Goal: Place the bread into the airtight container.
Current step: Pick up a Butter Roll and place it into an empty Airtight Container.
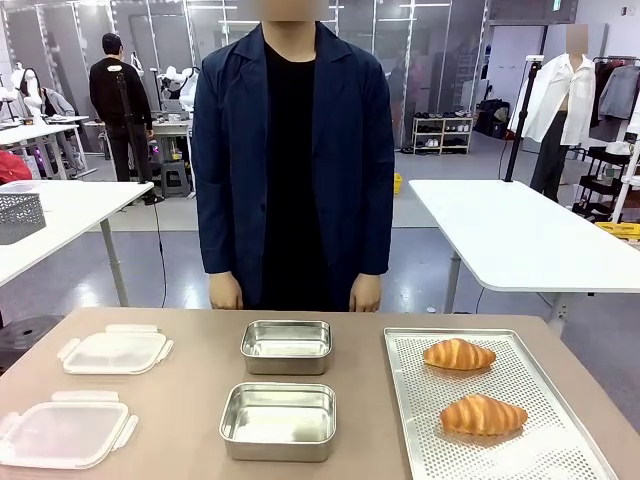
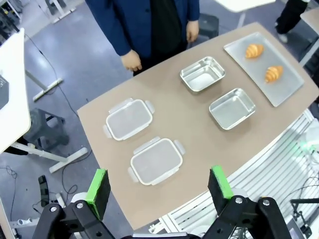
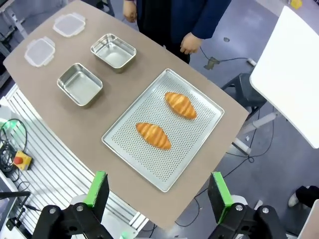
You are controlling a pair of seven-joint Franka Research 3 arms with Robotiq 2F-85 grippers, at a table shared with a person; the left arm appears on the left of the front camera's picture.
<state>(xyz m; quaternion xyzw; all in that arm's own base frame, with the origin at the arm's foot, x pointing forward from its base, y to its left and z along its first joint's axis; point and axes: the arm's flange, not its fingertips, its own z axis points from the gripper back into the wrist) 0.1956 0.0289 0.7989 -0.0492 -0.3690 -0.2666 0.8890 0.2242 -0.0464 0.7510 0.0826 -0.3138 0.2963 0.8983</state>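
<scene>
Brown table (image 1: 190,392), croissants (image 1: 458,354) on perforated tray (image 1: 545,452), two steel containers (image 1: 278,451)

no legible text or labels

Containers (image 1: 278,450) and the croissants (image 1: 459,354) on the tray (image 1: 420,420) lie open from above, bare table (image 1: 190,390) between.

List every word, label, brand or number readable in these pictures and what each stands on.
None can be read.
The steel containers, clear lids and perforated tray carry no visible print.
Red button on a yellow box: any marking is too small to read.
</scene>
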